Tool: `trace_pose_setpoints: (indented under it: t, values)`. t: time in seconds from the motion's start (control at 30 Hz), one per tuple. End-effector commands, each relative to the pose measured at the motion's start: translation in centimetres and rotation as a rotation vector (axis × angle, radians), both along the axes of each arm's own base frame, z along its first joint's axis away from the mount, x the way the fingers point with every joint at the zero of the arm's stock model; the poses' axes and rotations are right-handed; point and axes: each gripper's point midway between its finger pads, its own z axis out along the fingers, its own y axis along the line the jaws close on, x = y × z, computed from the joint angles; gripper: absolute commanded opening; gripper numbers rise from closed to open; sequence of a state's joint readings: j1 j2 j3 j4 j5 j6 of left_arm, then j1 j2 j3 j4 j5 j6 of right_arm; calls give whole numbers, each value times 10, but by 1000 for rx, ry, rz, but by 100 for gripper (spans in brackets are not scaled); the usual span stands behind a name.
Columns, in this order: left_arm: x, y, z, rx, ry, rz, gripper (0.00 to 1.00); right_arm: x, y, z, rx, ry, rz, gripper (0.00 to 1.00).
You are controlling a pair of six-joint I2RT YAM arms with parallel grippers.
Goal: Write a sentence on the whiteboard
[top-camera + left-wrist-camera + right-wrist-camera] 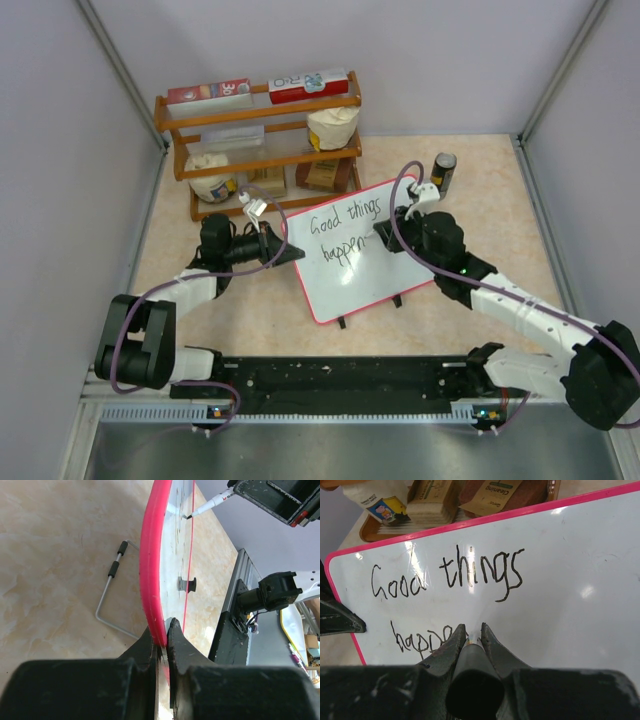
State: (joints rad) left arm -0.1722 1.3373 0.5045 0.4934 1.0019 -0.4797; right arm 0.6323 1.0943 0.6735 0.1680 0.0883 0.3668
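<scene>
left wrist: whiteboard edge pinched betw left gripper jaws; marker in right gripper

One rectangular glossy whiteboard with a thin pink-red frame, standing on two small black clip feet. On it are two lines of black handwriting: two whole words on the upper line, one whole word on the lower. One white marker pen with a black tip. Two white-and-black robot arms with two black grippers, the left gripper and the right gripper. One three-tier wooden rack holds two red boxes, two white bags and two brown packets. A pale item on the middle tier may be a seventh, too faint to tell. One dark cylindrical can. One bent grey wire rod carries two black sleeves.
</scene>
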Motion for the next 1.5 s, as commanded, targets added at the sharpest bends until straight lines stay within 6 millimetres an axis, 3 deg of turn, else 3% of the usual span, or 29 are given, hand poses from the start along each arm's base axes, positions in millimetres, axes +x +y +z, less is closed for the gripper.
trace_pose_setpoints:
  t: [0.0,0.2,0.5,0.67,0.9,1.0,1.27,1.47]
  values:
    - [-20,0,-42,118,-57,-70,0,-2,-6,-18,-33,24,-2,0]
    - [-20,0,-42,117,-55,-71,0,-9,-8,-28,-40,42,8,0]
    - [-20,0,-42,117,-55,-71,0,-11,-8,-22,-32,30,18,0]
    - [-20,0,-43,118,-55,-70,0,-11,-5,4,18,-20,27,0]
    - [-20,0,-42,118,-58,-71,0,-6,-3,56,102,-125,15,0]
    - [-20,0,-43,118,-55,-70,0,1,-3,65,105,-139,-1,0]
    - [-20,0,-42,118,-57,-70,0,14,5,62,86,-122,-11,0]
    - [-20,0,-42,118,-58,-69,0,12,2,49,67,-102,-15,0]
